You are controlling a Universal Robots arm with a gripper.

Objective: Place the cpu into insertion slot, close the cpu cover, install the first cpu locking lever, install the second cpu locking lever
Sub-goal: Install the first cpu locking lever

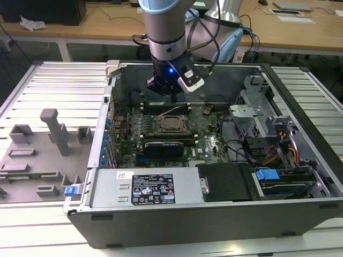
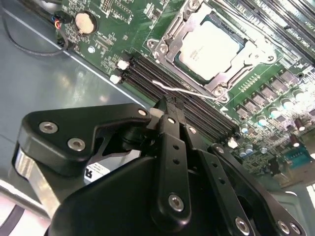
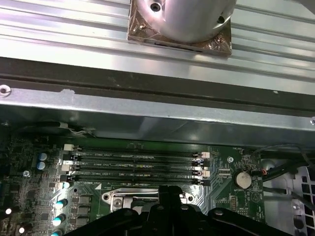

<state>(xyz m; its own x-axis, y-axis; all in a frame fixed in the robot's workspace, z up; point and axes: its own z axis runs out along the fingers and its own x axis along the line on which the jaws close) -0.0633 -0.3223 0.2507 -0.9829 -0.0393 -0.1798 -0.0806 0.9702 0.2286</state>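
The one cpu (image 2: pixel 209 49) lies flat in the one insertion slot (image 2: pixel 222 20), with the single cpu cover (image 2: pixel 172 39) down around it and the chip's pale top showing through the window. The gripper (image 2: pixel 165 104) hangs just beside the socket, over the four long black memory slots (image 3: pixel 135 162), its jaws pressed together with nothing between them. One thin metal lever (image 2: pixel 183 90) sticks out across those slots, close by the fingertips

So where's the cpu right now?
In the second wrist view the cpu sits framed by the cpu cover, on the motherboard beside the long black slots.
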